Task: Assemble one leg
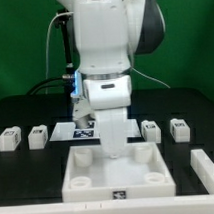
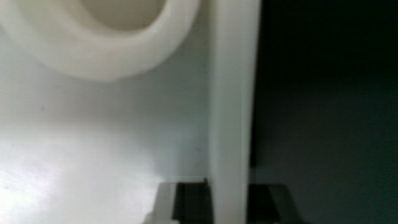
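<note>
No words, numbers or brand names can be read. Only black-and-white square tags show: on the four legs (image 1: pixel 9 139) (image 1: pixel 37 135) (image 1: pixel 150 129) (image 1: pixel 179 127), the marker board (image 1: pixel 84 129) and the panel (image 1: pixel 119 194) front edge.

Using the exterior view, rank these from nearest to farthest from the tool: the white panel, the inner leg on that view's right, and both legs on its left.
1. white panel, directly under the tool.
2. inner right leg, just to the exterior view's right of the tool.
3. inner left leg, on that view's left.
4. outer left leg, by the left edge.
</note>
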Controlling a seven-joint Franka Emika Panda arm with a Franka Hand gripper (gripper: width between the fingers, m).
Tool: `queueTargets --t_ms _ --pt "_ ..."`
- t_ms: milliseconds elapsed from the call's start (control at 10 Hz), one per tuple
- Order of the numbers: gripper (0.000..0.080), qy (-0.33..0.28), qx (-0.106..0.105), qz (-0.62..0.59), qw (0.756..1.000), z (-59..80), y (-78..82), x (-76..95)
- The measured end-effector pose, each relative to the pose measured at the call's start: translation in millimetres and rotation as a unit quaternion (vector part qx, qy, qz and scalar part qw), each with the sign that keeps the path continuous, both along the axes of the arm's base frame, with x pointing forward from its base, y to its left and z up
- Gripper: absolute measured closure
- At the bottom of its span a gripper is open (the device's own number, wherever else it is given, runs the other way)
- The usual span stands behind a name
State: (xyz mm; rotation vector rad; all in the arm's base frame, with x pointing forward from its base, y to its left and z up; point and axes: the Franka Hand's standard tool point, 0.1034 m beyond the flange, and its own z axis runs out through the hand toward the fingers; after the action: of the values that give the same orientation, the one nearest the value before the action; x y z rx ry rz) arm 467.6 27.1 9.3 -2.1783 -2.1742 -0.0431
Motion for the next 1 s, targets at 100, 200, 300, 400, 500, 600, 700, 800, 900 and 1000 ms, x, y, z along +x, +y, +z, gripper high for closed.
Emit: queueTargets --t_ms 100,200,300,400,500,600,700,800,900,1000 --pt "0.0739 -0.001 0.005 -0.013 1.000 0.7 16.4 8.8" --pt "0.0739 -0.004 0.009 -0.011 1.000 0.7 28.8 19.6" --pt "0.0739 -0.002 0.011 -0.010 1.000 -1.0 32.6 21.9" --pt "0.0739 -0.002 0.012 -0.009 1.000 -1.6 34.2 22.2" --pt "0.0739 0.000 0.013 -0.006 1.000 -1.6 38.0 22.5" --pt "0.0739 0.000 0.014 -0.005 1.000 -1.6 39.6 22.6" --pt "0.0739 -0.002 0.015 -0.005 1.000 -1.7 39.3 22.4" --pt "0.0653 -0.001 0.015 -0.006 1.000 -2.0 39.0 22.3" --pt "0.0653 -0.001 0.014 -0.006 1.000 -2.1 38.6 22.2" --pt "0.0498 -0.001 0.014 -0.006 1.000 -2.2 38.4 22.2"
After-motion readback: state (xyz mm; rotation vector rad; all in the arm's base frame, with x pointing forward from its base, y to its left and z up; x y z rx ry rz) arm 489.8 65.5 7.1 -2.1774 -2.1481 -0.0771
